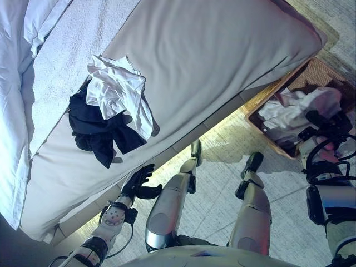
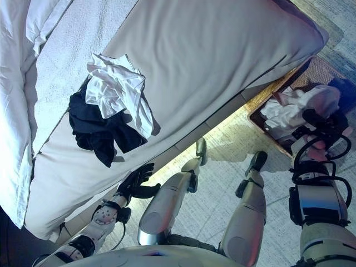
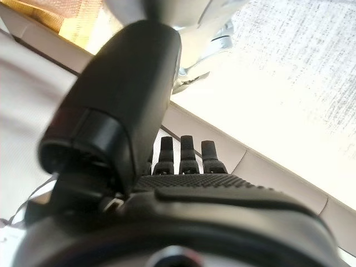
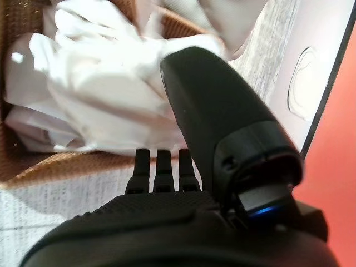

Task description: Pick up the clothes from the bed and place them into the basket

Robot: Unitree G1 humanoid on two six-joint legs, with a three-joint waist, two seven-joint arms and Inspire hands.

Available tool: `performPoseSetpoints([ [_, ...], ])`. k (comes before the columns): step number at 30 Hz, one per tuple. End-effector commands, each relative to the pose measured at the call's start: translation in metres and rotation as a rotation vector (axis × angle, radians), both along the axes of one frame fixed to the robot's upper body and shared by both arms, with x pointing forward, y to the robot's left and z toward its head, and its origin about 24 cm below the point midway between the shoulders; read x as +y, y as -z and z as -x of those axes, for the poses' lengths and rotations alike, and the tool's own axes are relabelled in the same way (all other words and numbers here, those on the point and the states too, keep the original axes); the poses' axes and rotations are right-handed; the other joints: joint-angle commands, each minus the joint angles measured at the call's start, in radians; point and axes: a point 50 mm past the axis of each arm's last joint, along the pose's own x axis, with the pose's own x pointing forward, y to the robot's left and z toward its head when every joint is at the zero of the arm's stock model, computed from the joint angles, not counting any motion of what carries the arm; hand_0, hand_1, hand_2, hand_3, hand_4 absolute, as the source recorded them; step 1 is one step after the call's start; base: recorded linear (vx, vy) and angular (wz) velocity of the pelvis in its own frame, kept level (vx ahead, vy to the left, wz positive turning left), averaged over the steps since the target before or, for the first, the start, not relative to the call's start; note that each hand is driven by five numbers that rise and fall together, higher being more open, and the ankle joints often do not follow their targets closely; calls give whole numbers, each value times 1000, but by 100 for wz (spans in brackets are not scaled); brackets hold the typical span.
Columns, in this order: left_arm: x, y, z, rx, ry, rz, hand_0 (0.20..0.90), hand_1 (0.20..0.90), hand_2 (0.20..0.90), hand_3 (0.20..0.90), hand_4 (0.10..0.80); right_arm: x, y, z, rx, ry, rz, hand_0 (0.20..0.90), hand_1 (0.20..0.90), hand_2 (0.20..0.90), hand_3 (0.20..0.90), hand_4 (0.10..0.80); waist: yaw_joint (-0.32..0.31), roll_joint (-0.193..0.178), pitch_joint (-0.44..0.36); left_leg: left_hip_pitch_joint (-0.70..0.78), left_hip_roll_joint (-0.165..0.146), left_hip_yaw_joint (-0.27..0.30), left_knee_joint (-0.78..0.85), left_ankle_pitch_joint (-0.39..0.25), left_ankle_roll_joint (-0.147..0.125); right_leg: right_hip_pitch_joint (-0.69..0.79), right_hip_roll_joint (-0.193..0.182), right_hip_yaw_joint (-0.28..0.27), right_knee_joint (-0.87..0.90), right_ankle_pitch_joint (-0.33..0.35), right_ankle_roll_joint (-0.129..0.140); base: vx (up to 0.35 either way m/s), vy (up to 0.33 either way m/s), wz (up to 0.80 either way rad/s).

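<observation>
A crumpled white garment (image 1: 117,89) lies on top of a dark navy garment (image 1: 97,130) on the beige bed (image 1: 222,50), towards its left part. My left hand (image 1: 142,181) hangs open beside the bed's near edge, below the pile and apart from it. A woven brown basket (image 1: 260,104) stands on the floor at the right with white clothes (image 1: 295,108) in it. My right hand (image 1: 328,125) hovers open over the basket. In the right wrist view its straight fingers (image 4: 158,167) hold nothing, and the white clothes (image 4: 94,94) lie past them.
A white duvet (image 1: 14,111) and a white textured blanket (image 1: 72,39) cover the bed's far left side. A pale woven rug (image 1: 222,144) covers the floor between bed and basket. The bed's corner (image 1: 317,36) reaches close to the basket.
</observation>
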Motion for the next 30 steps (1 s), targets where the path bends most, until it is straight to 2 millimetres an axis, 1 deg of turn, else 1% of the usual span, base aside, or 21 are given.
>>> performPoseSetpoints([
  [1, 5, 4, 14, 21, 6, 10, 900, 900, 900, 900, 800, -38, -51, 14, -39, 25, 205, 900, 900, 900, 900, 800, -18, 39, -43, -16, 5, -40, 35, -20, -58, 56, 28, -58, -5, -31, 0, 0, 0, 0],
  [3, 6, 5, 16, 24, 7, 9, 900, 900, 900, 900, 800, -39, -44, 16, -18, -3, 197, 900, 900, 900, 900, 800, -20, 35, -53, 5, 12, -37, 20, -21, -61, 71, 32, -60, -14, -31, 1, 13, -17, 1],
  [5, 8, 6, 17, 34, 0, 4, 900, 900, 900, 900, 800, -36, -30, 19, 6, -27, 179, 900, 900, 900, 900, 800, -22, 27, -64, 27, 16, -37, 10, -24, -64, 91, 38, -63, -19, -36, -1, 44, -53, 6],
  [7, 12, 7, 18, 47, -15, -7, 900, 900, 900, 900, 800, -28, -8, 22, 48, -82, 159, 900, 900, 900, 900, 800, -19, 9, -82, 52, 26, -41, 1, -28, -67, 119, 48, -73, -19, -46, -6, 45, -84, 7],
  [8, 12, 7, 18, 50, -16, -9, 900, 900, 900, 900, 800, -27, -5, 22, 53, -90, 153, 900, 900, 900, 900, 800, -18, 7, -84, 56, 27, -42, 0, -28, -67, 124, 50, -75, -20, -47, -8, 38, -99, 10],
  [10, 17, 9, 21, 67, -32, -14, 900, 900, 900, 900, 800, -14, 19, 25, 86, -184, 135, 900, 900, 900, 900, 800, -12, -12, -104, 84, 40, -48, -8, -30, -73, 157, 61, -90, -21, -59, -17, 41, -122, 16],
  [14, 23, 14, 28, 107, -66, -26, 900, 900, 900, 900, 800, 16, 57, 28, 111, -288, 54, 900, 900, 900, 900, 800, 1, -44, -143, 134, 66, -65, -38, -19, -90, 229, 90, -117, -43, -74, -33, 65, -138, 16],
  [16, 25, 16, 32, 124, -70, -31, 900, 900, 900, 900, 800, 27, 68, 29, 127, -335, 46, 900, 900, 900, 900, 800, 7, -54, -152, 148, 74, -68, -49, -11, -96, 255, 98, -124, -57, -74, -36, 41, -115, 17],
  [18, 26, 22, 42, 158, -103, -32, 900, 900, 900, 900, 800, 49, 84, 29, 143, -429, 30, 900, 900, 900, 900, 800, 25, -69, -174, 174, 89, -74, -68, 4, -108, 307, 114, -139, -86, -76, -42, 69, -133, 21],
  [19, 28, 24, 47, 171, -123, -33, 900, 900, 900, 900, 800, 59, 89, 28, 148, -468, 30, 900, 900, 900, 900, 800, 35, -78, -183, 184, 93, -75, -67, 6, -112, 329, 118, -147, -96, -77, -45, 82, -97, 10],
  [21, 30, 28, 55, 193, -147, -39, 900, 900, 900, 900, 800, 70, 95, 29, 164, -510, 39, 900, 900, 900, 900, 800, 45, -89, -195, 197, 95, -76, -60, 5, -115, 360, 122, -160, -107, -80, -49, 76, -57, 21],
  [22, 31, 31, 61, 219, -152, -42, 900, 900, 900, 900, 800, 77, 100, 31, 175, -529, 44, 900, 900, 900, 900, 800, 50, -95, -206, 202, 97, -61, -43, -1, -116, 380, 118, -180, -106, -86, -52, 90, -31, 30],
  [23, 31, 33, 65, 236, -141, -49, 900, 900, 900, 900, 800, 81, 104, 34, 183, -533, 41, 900, 900, 900, 900, 800, 48, -97, -212, 203, 109, -30, -31, 8, -121, 397, 114, -201, -103, -91, -54, 203, -42, 36],
  [24, 30, 36, 70, 266, -115, -68, 900, 900, 900, 900, 800, 89, 110, 39, 184, -556, 34, 900, 900, 900, 900, 800, 41, -105, -225, 218, 136, 36, -20, 11, -142, 440, 107, -229, -97, -121, -45, 205, -25, 53],
  [25, 30, 37, 73, 280, -96, -82, 900, 900, 900, 900, 800, 92, 112, 42, 177, -565, 28, 900, 900, 900, 900, 800, 36, -109, -228, 223, 149, 70, -10, 19, -146, 457, 98, -251, -96, -121, -43, 213, 30, 85],
  [26, 30, 39, 77, 299, -88, -92, 900, 900, 900, 900, 800, 98, 114, 44, 178, -603, 45, 900, 900, 900, 900, 800, 31, -115, -237, 236, 156, 102, -13, 9, -144, 476, 84, -276, -100, -115, -35, 130, 100, 108],
  [27, 31, 40, 80, 312, -84, -101, 900, 900, 900, 900, 800, 104, 116, 46, 184, -630, 53, 900, 900, 900, 900, 800, 31, -121, -246, 252, 150, 113, -27, -5, -139, 489, 77, -284, -103, -111, -28, 222, 186, 130],
  [30, 33, 43, 91, 336, -82, -123, 900, 900, 900, 900, 800, 123, 120, 45, 214, -750, 102, 900, 900, 900, 900, 800, 43, -136, -293, 299, 117, 102, -67, -29, -119, 529, 60, -295, -115, -104, -4, 271, 199, 80],
])
